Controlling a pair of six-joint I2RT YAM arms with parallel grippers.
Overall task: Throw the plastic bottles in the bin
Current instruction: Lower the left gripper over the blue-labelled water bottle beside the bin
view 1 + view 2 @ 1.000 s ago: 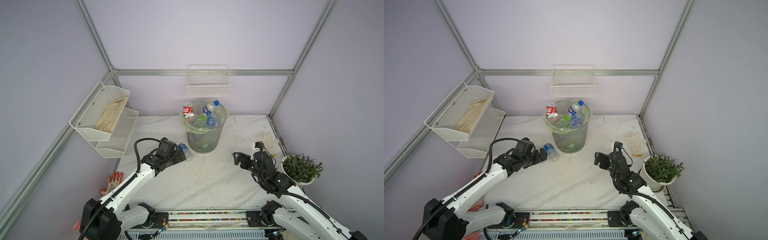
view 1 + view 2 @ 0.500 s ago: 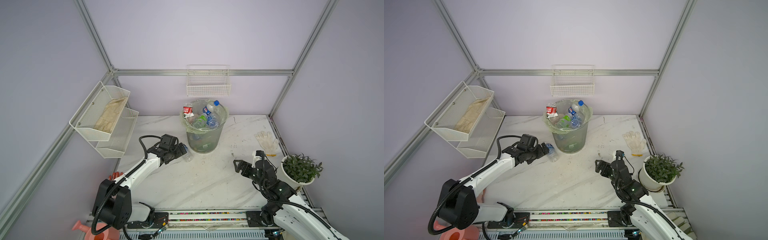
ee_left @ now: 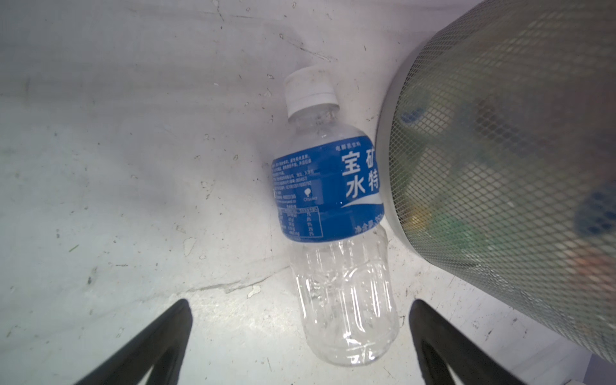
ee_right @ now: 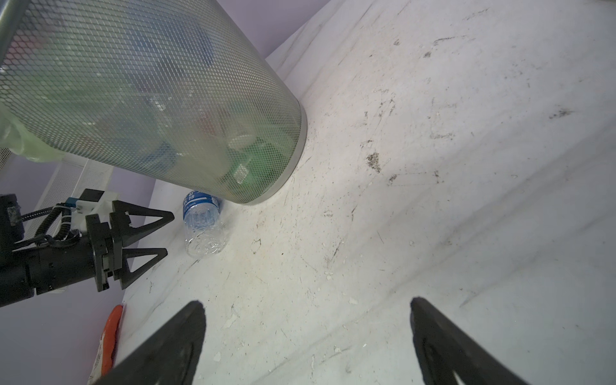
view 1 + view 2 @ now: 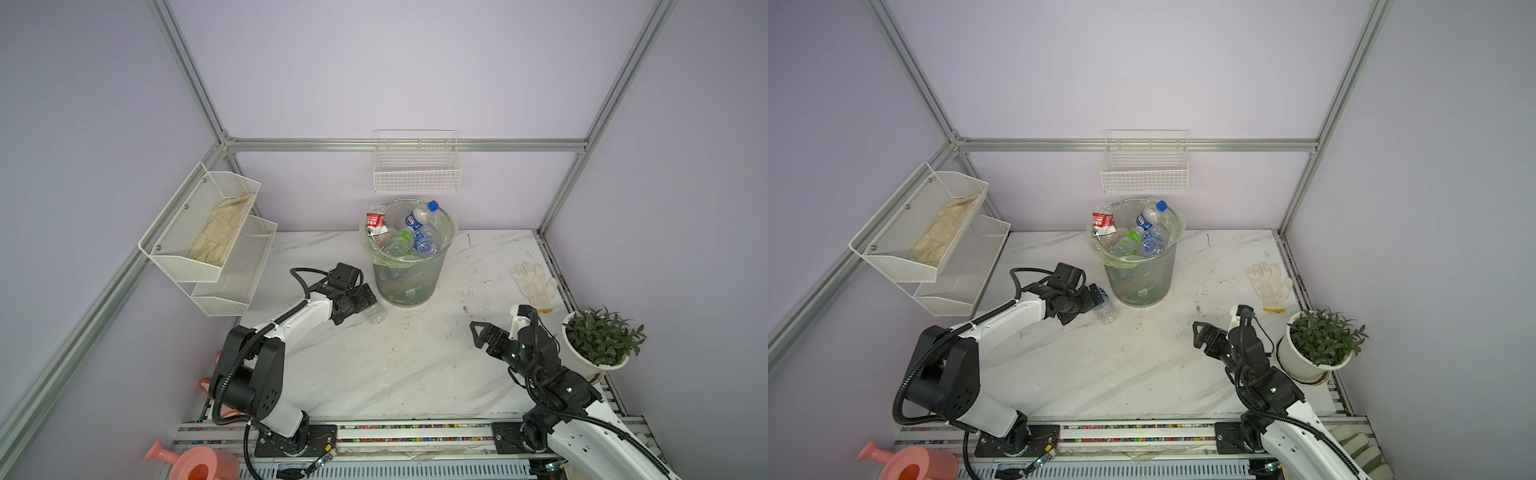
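On the left wall hangs a white two-tier mesh shelf, a beige cloth lying in its upper tier. The left arm extends over the white marbled tabletop, and the left end effector is spread wide, gripping nothing. In the left wrist view its two black fingers stand either side of the base end of a clear plastic bottle with a blue label and white cap, a gap on each side. That bottle lies on its side on the tabletop, cap pointing away from the end effector, right against the foot of a round grey mesh bin lined with a pale green plastic bag, on the bin's near left side. The bin stands upright at the far middle, heaped with more plastic bottles; a red-labelled bottle perches at its left rim. Above it a white wire basket hangs on the far wall. Right of the bin a white knit work glove lies flat near the tabletop's right edge. Nearer, the right end effector hangs over the tabletop well apart from the bin, fingers wide apart, holding nothing. Furthest right stands a leafy green plant in a white pot
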